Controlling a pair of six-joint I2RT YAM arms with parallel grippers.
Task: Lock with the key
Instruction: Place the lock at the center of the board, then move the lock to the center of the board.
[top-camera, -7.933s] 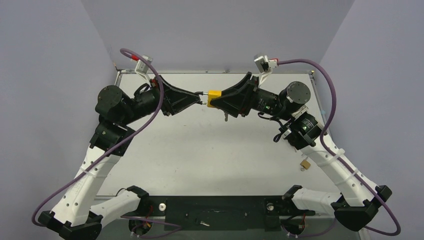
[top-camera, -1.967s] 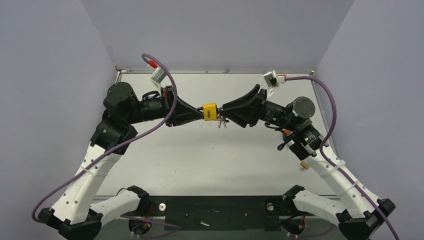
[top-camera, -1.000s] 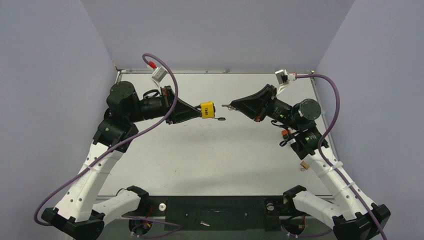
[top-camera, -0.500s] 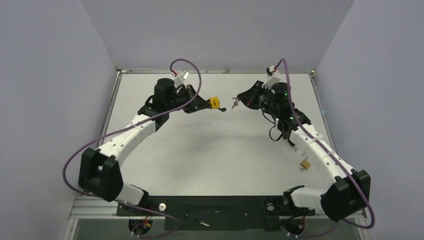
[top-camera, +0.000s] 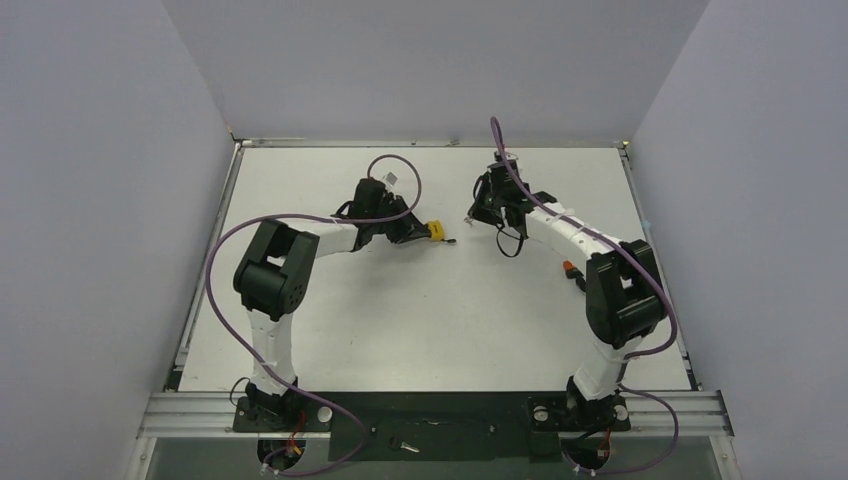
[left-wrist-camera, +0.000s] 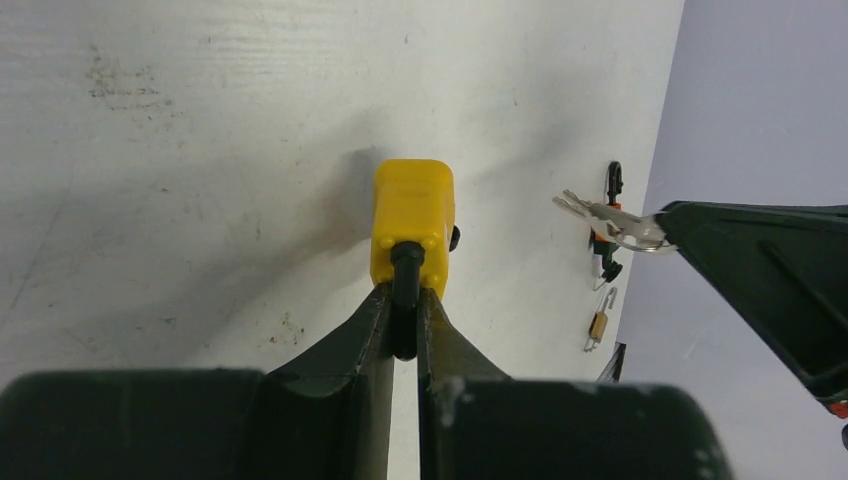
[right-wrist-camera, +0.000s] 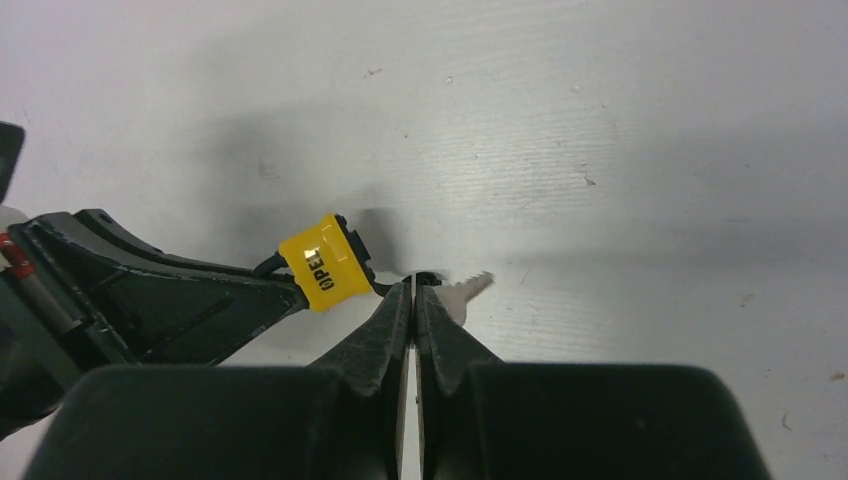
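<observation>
My left gripper (left-wrist-camera: 403, 295) is shut on the black shackle of the yellow padlock (left-wrist-camera: 413, 215) and holds it low over the white table. In the top view the left gripper (top-camera: 418, 233) and the padlock (top-camera: 434, 230) sit left of centre. My right gripper (right-wrist-camera: 413, 285) is shut on the small silver key (right-wrist-camera: 465, 290), whose toothed blade sticks out past the fingertips. The key (left-wrist-camera: 600, 212) is apart from the padlock, to its right. In the top view the right gripper (top-camera: 476, 214) faces the padlock across a small gap.
A small brass padlock (left-wrist-camera: 598, 325) lies on the table (top-camera: 420, 310) far to the right, seen only in the left wrist view. Both arms stretch out low over the table's far half. Grey walls close in the back and sides.
The key has come away from the yellow padlock and the grippers have drawn apart. Both arms have stretched forward and dropped low over the table, each still holding its object.
</observation>
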